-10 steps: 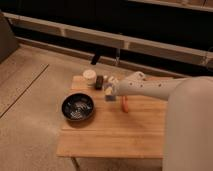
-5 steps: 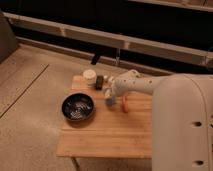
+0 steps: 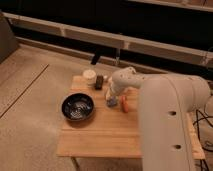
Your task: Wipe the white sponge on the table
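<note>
The tool hangs low over the honey-coloured plank table, a small blue-grey lump at its tip; its grip I cannot tell. Beside it sits a round, glossy black bowl; beyond it, a pale cup.

Seemed a robot test lab, bare speckled floor, dark wall crossed by pale rails, loose cables at right, one small wooden tabletop standing alone, claw low over it, just beside a bowl.
</note>
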Robot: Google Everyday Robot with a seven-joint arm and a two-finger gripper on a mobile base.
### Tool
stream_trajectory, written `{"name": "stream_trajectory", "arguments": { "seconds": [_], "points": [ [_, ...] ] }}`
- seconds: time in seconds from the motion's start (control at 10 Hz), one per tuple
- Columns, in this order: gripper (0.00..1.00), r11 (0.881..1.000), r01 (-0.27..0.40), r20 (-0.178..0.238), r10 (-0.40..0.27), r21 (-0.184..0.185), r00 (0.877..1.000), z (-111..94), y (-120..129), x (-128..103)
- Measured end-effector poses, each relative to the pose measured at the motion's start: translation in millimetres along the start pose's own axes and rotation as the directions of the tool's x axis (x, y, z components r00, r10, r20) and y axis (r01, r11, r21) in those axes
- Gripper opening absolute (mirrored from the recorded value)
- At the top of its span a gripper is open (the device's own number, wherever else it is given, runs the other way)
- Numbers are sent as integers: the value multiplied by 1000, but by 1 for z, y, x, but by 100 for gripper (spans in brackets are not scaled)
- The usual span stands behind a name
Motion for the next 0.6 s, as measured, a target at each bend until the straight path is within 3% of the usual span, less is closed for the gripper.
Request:
{"name": "stream_trajectory", "arguments": {
  "seconds": [0.2,0.6],
  "points": [
    [19,999,33,10,-33,1,999,-2,8,-14],
    [19,999,20,-18,-21,-40,1000,13,18,-8]
  ]
}}
